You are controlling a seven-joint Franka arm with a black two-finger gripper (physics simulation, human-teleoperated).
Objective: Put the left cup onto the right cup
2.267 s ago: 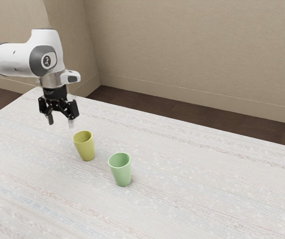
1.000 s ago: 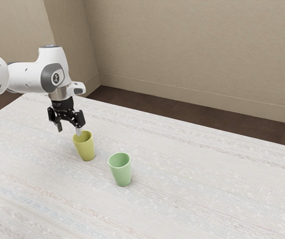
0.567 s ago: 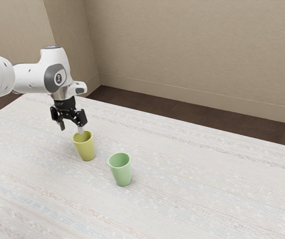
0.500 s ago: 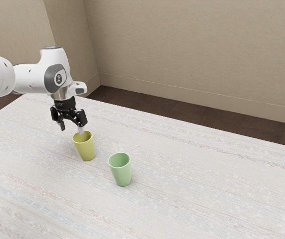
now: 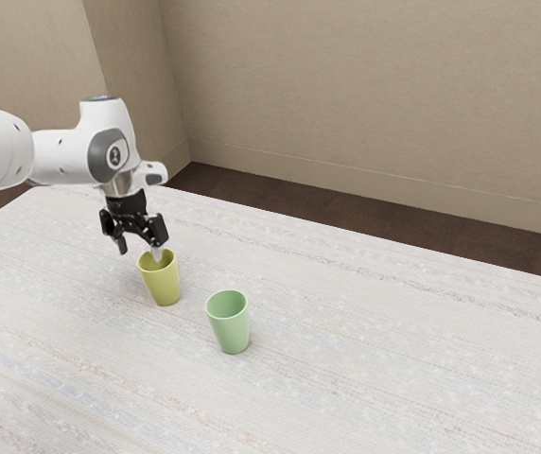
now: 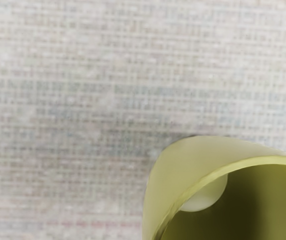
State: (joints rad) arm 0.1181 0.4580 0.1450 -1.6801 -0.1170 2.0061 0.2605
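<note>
The claw [image 5: 139, 250] hangs open astride the rim of the yellow cup [image 5: 160, 279]: one finger seems to dip into the mouth, the other stands outside the wall, toward the exterior view's left. Neither visibly pinches yet. The cup stands upright on the table [image 5: 393, 359], near the green cup [image 5: 228, 323] (its target, upright too, not touching). To grip well, I judge, sink slightly deeper so the hold lands below the lip, then close gently and squarely, lest the cup tip.
</note>
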